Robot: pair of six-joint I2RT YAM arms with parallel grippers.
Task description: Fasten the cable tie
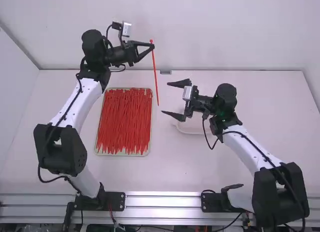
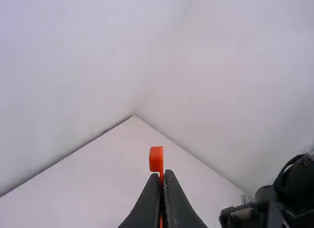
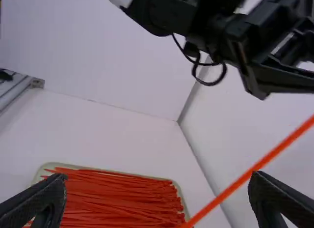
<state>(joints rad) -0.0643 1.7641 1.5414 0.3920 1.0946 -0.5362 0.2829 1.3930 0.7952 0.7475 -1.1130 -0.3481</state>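
thin red cable tie (image 1: 155, 74), square head (image 2: 156, 159)

R end effector (image 3: 157, 181) spread wide, cable tie (image 3: 255, 166) slanting nearby.

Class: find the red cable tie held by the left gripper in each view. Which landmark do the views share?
High view: the cable tie hangs from the left gripper, near the top middle.
Left wrist view: its head pokes out past the shut fingers.
Right wrist view: its strap slants between the right gripper's open fingers.
Shared landmark: the left gripper pinching it.
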